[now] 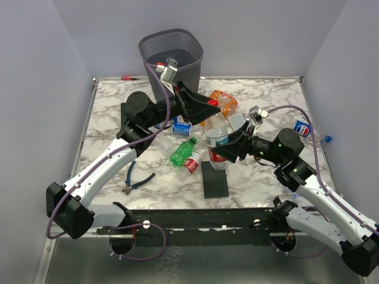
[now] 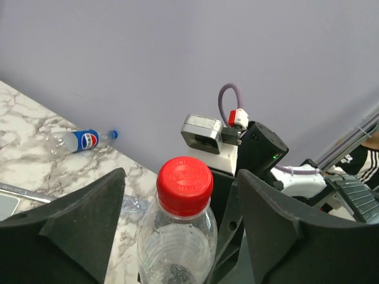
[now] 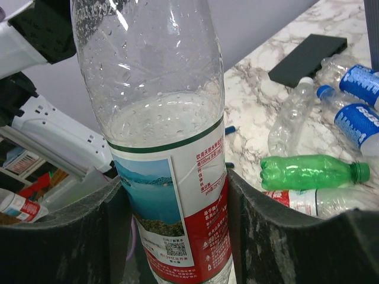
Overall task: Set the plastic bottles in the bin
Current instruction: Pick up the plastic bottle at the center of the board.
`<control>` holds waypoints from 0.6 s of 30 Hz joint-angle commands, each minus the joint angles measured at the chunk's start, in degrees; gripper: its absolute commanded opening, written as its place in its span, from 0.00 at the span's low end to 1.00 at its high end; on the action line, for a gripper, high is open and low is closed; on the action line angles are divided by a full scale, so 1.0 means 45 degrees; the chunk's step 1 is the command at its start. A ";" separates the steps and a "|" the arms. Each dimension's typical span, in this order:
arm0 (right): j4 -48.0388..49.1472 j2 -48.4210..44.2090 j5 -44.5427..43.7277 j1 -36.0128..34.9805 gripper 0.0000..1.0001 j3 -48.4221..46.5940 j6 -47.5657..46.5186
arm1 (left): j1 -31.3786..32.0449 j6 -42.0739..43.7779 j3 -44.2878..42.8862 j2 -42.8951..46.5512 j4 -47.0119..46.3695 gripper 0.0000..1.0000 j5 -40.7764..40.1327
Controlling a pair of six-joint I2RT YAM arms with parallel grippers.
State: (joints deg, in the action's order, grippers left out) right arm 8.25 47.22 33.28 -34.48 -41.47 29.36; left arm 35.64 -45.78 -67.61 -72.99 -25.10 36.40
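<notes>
A clear plastic bottle (image 1: 218,137) with a red cap (image 2: 184,184) and a red-and-white label (image 3: 177,225) stands upright above the middle of the table. My right gripper (image 1: 228,148) (image 3: 174,183) is shut on its labelled lower body, both pads pressed against it. My left gripper (image 1: 207,106) (image 2: 180,177) is open around the cap, with a gap on each side. The dark mesh bin (image 1: 188,36) stands at the far edge, behind the left arm. More bottles lie on the table: a green one (image 1: 182,151) (image 3: 311,171), an orange one (image 1: 224,102) and a blue-labelled one (image 1: 181,128).
Blue-handled pliers (image 1: 136,180) lie near the left arm. A black slab (image 1: 214,178) lies in front of the held bottle. A blue-labelled bottle (image 1: 303,128) (image 2: 83,141) lies at the right edge. A red-labelled bottle (image 1: 194,163) rests beside the green one.
</notes>
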 commanded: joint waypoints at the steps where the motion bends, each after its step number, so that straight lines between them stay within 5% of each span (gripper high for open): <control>1: 0.2378 -0.0067 -0.0976 -0.0325 0.40 0.0363 0.0437 | 0.0058 -0.0383 0.0317 0.0770 -0.0437 0.79 -0.0515; 18: 0.2802 0.0430 -0.3305 -0.2015 0.38 0.0425 -0.0862 | 0.0139 0.0584 -0.0438 0.0684 0.0864 0.69 -0.1092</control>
State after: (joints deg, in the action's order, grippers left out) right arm 19.92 48.73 20.88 -42.85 -38.81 28.03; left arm 35.75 -44.97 -67.20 -69.67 -22.76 32.05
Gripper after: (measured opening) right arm 0.547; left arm 0.718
